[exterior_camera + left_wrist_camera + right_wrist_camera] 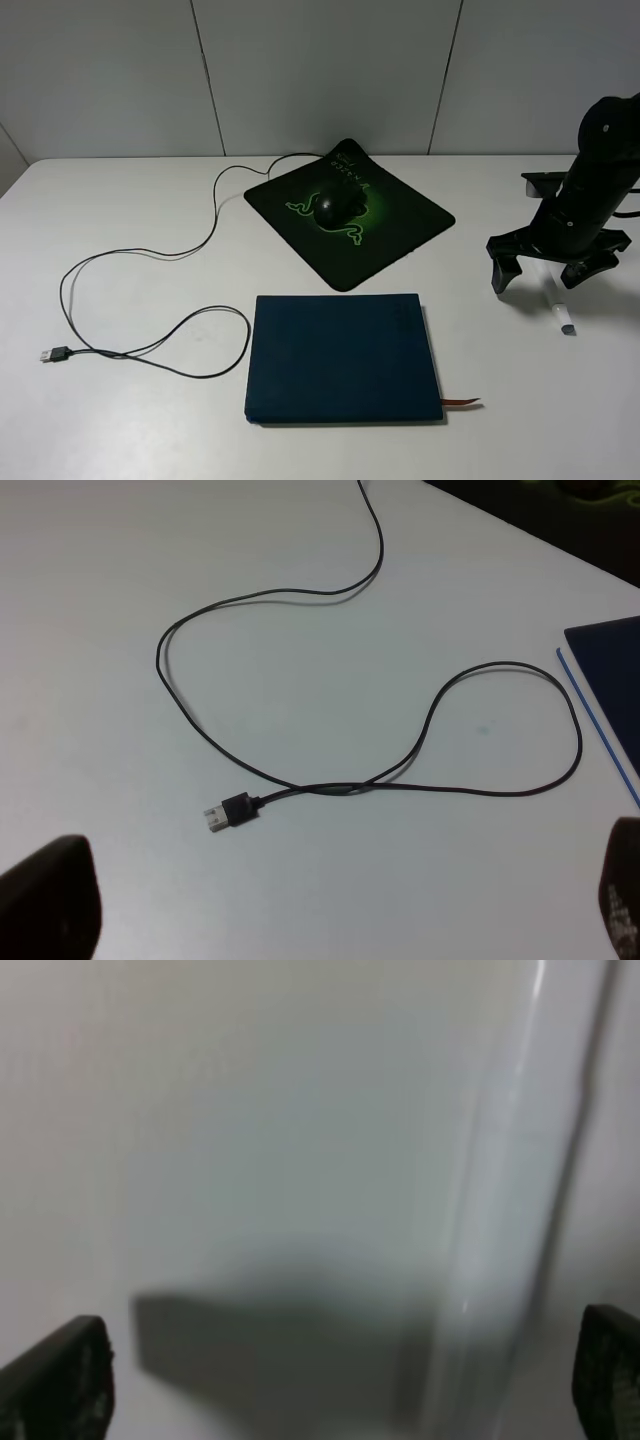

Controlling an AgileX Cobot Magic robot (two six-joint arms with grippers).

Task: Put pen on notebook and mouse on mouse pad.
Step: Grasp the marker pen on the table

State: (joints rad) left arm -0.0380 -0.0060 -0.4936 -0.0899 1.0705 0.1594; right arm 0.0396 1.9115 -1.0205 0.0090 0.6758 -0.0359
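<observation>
Notebook (343,358) lies closest to us, flat and closed on the tabletop (150,430), with its bookmark (462,403) poking out of the near right corner. Nothing is on its cover, so that half of the task is not yet done.

Pen (562,312) lies on the tabletop well right of the notebook. We see the right end effector (540,275) low over it, fingers spread and gripping nothing. The right wrist view is blurred, but a pale rod shows between the fingertips, nearer one of them. We judge it is poised to clamp the pen, which sits on this arm's side.

Mouse (329,208) sits in the middle of the mouse pad (400,215), so we count that half as done. Its cable (500,664) trails off the pad to the left in slack loops, ending in a plug (228,812), so nothing tugs on the mouse.

Left end effector (330,895) is released and empty above the plug. It is out of the overhead view and looks parked clear of the work.
</observation>
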